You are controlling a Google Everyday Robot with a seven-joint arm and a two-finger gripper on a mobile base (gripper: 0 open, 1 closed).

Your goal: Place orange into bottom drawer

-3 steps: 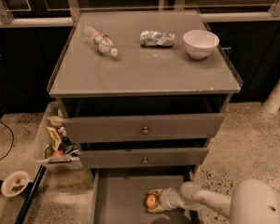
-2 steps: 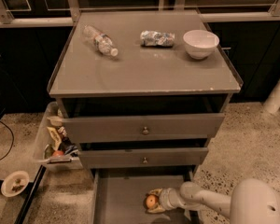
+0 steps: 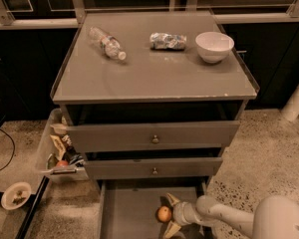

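Note:
The orange [image 3: 164,213] lies in the bottom drawer [image 3: 129,213], a flat grey tray pulled out at the foot of the cabinet. My gripper [image 3: 167,215] reaches in from the right, low over the drawer. Its two fingers [image 3: 171,200] are spread apart above and below the orange, wider than the fruit. The orange sits between them, close to the palm. I cannot tell whether either finger touches it.
The two upper drawers [image 3: 154,139] with round knobs stand slightly ajar. On the cabinet top are a plastic bottle [image 3: 107,43], a can lying on its side and a white bowl [image 3: 214,46]. A bin of clutter [image 3: 60,153] stands at the left, with a small bowl [image 3: 16,195] on the floor.

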